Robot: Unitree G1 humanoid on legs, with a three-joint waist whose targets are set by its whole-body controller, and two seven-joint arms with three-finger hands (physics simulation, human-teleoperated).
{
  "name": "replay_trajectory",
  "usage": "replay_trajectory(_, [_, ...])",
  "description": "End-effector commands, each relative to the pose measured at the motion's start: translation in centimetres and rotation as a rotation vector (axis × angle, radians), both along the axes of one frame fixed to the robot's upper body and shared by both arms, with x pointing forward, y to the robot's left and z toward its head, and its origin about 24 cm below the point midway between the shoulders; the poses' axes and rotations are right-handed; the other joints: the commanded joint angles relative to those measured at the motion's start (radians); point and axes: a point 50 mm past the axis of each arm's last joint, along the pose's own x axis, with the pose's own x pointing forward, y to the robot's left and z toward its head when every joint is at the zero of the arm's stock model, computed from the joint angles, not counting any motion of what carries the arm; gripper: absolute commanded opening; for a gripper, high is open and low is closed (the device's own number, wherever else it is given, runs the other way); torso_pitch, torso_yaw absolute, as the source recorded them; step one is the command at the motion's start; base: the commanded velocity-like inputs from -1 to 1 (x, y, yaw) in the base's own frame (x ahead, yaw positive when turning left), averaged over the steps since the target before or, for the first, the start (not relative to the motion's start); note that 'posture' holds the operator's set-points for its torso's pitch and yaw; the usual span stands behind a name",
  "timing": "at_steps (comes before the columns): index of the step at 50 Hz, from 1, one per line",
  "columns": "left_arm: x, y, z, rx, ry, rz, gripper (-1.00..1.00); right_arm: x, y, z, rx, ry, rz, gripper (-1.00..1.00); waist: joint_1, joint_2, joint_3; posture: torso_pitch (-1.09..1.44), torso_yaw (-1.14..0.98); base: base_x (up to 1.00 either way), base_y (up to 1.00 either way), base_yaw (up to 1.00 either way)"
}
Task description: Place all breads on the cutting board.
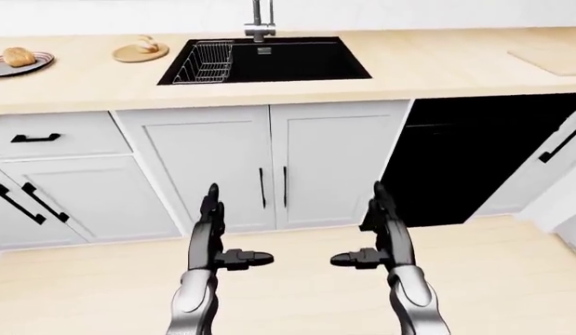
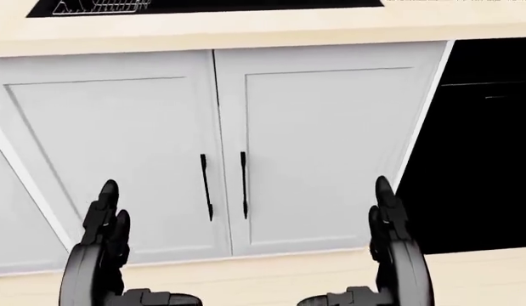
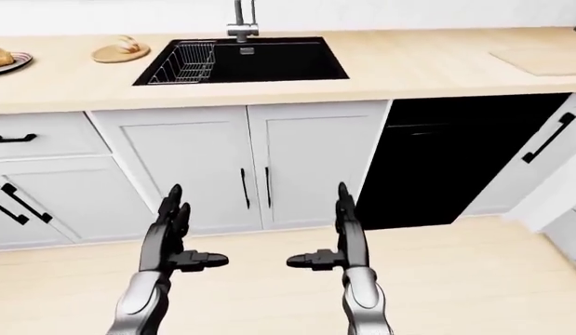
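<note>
A round bread roll [image 1: 18, 56] lies on a grey plate [image 1: 38, 65] at the counter's far left. A second bread [image 1: 146, 45] lies on a small round wooden board [image 1: 129, 56] left of the sink. A pale cutting board [image 1: 554, 61] lies flat on the counter at the far right. My left hand [image 1: 233, 241] and right hand [image 1: 364, 241] are held low before the cabinet doors, both open and empty, fingers straight, thumbs pointing inward. Both are far below the counter and the breads.
A black sink [image 1: 269, 59] with a wire rack [image 1: 205, 64] and a faucet [image 1: 260, 21] sits mid-counter. White cabinet doors [image 1: 269, 167] stand below it. A black dishwasher front [image 1: 464, 157] is to their right. Drawers with black handles [image 1: 34, 138] are at left.
</note>
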Motion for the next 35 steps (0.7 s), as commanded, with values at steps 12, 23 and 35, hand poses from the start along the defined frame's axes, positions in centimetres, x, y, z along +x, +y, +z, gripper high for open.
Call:
replay_trajectory(12, [0.49,-0.13,1.03,-0.002,-0.077,-0.008,1.00,0.36,-0.08,1.31,-0.007,-0.073,-0.001,1.00,-0.013,0.059,-0.012,0.00,0.00,0.00,0.30,0.00])
replay_trajectory(23, [0.45,-0.19,1.31,-0.002,-0.076,-0.007,1.00,0.37,-0.07,1.35,-0.007,-0.073,-0.001,1.00,0.002,0.063,-0.017,0.00,0.00,0.00,0.31,0.00])
replay_trajectory(35, [0.47,-0.16,1.11,-0.002,-0.076,-0.007,1.00,0.35,-0.09,1.38,-0.008,-0.074,-0.001,1.00,-0.012,-0.002,-0.028,0.00,0.00,0.00,0.32,0.00])
